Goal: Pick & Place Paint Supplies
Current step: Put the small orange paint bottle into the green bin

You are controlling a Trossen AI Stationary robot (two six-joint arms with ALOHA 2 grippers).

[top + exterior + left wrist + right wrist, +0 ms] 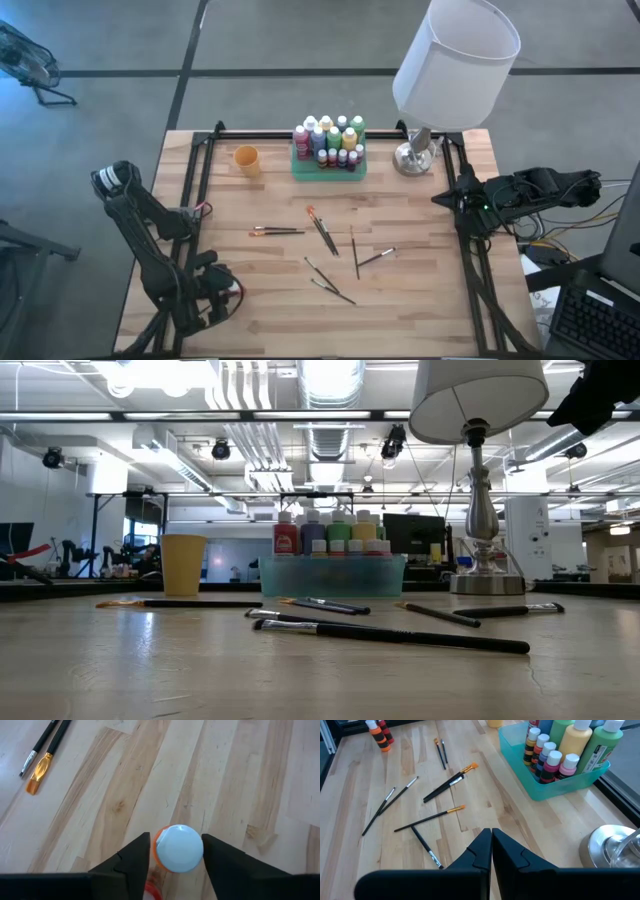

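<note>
Below the left gripper [175, 857], an orange paint bottle [178, 849] stands largely hidden under its pale cap, between the parted fingers with no clear gap either side, unclamped, near the table's [420, 320] front-left corner, while the right gripper [491, 842] waits clenched empty.
</note>
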